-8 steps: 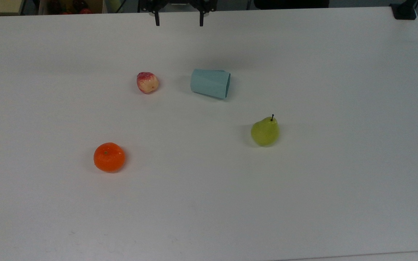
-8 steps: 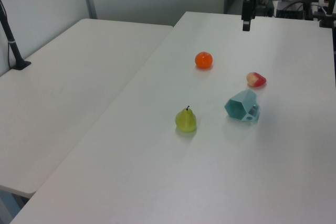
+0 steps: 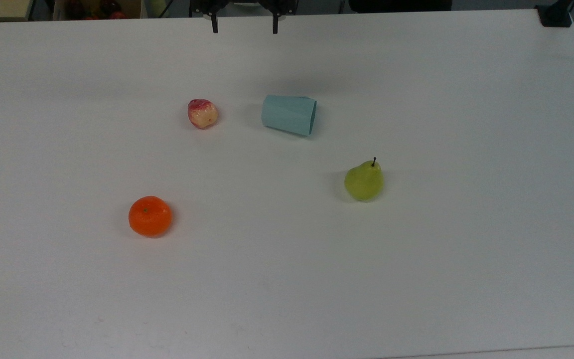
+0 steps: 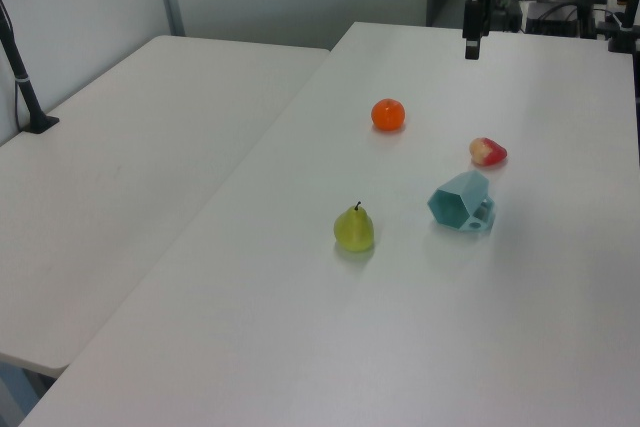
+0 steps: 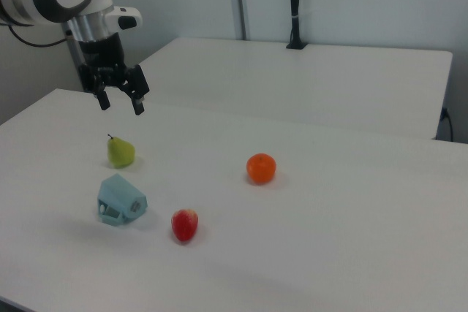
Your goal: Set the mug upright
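Note:
The pale teal faceted mug lies on its side on the white table, its wider rim toward the top view's right. In the left view the mug shows its hexagonal mouth, and in the right view the mug rests below the pear. My gripper hangs open above the table's far edge, well apart from the mug and with nothing between its fingers. It appears raised over the table in the right view and at the back in the left view.
A red-and-cream fruit sits to the top view's left of the mug. A green pear stands nearer on the right and an orange nearer on the left. A black clamp sits at the far right corner. A second table adjoins.
The gripper has barely moved. The mug and the fruits have not moved.

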Controlling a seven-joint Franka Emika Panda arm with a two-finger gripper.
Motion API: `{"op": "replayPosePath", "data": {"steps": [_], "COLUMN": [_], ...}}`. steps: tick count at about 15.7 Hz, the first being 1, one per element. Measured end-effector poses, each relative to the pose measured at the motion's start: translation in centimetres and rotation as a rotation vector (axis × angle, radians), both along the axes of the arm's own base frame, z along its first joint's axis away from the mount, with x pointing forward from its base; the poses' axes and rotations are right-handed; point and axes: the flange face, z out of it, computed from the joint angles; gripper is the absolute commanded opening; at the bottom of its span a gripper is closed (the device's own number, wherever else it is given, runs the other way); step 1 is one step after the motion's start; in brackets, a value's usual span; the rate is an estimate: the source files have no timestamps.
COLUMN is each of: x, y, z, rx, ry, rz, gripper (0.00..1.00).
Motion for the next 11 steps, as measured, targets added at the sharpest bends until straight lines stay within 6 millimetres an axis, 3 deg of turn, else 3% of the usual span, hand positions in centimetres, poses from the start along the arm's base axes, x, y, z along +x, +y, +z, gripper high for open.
{"op": "replayPosePath", "data": {"steps": [3, 5, 11], "x": [0.0, -0.1, -0.5], "y": [0.6, 2.0, 10.1], "z": [-0.3, -1.0, -6.1], "rx": [-0.007, -0.056, -0.220], "ry": [0.005, 0.011, 0.036], "rz": [0.012, 0.036, -0.031], "gripper": [1.00, 1.00, 1.00]}}
